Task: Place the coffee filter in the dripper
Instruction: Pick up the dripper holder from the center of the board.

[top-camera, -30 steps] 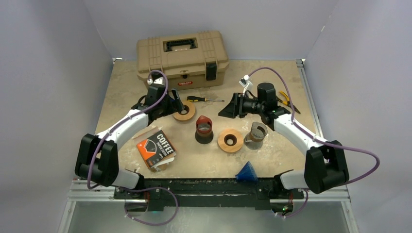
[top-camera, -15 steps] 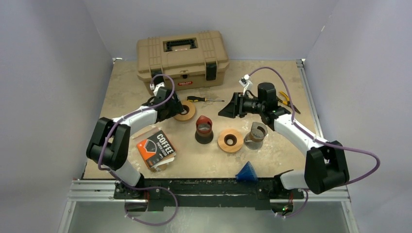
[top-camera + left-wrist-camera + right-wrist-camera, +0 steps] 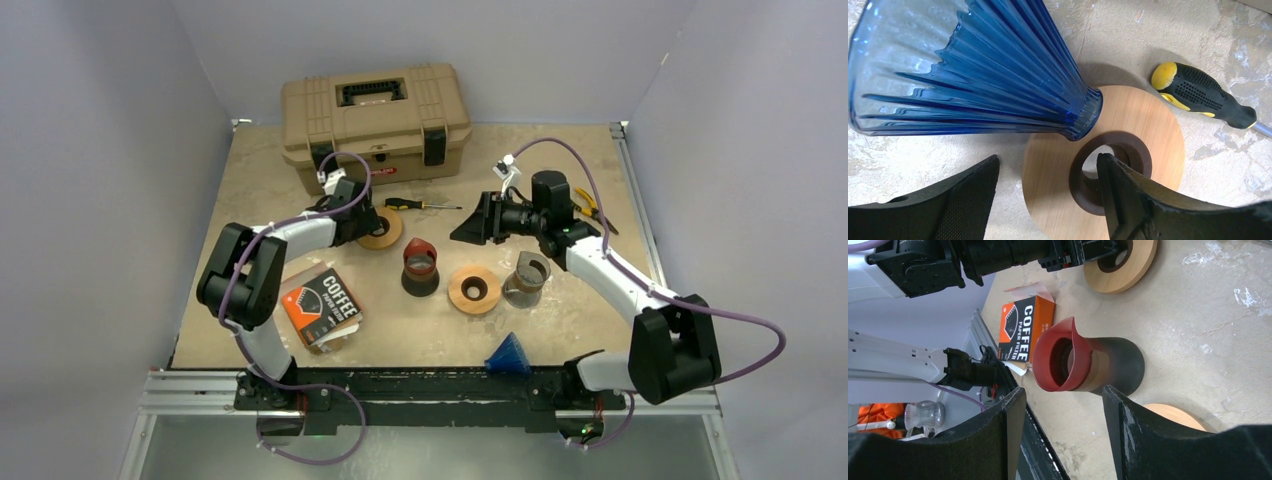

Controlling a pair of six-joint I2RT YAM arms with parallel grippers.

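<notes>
Figure: two arms over a mottled beige table (image 3: 560, 330) between plain grey walls (image 3: 100, 150), toolbox (image 3: 375, 115) at the back

You see the filter box (image 3: 320, 308) lying flat at front left, well apart from both claws. The left claw (image 3: 1048, 165) is released, its fingers straddling the edge of a wooden disc (image 3: 1148, 125) touched by a blue dripper (image 3: 973, 70) on its side. The right claw (image 3: 1063, 395) is released and empty, the red dripper (image 3: 1063, 362) upright beyond it

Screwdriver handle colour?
Black with a yellow end; the screwdriver handle shows best in the left wrist view.
</notes>
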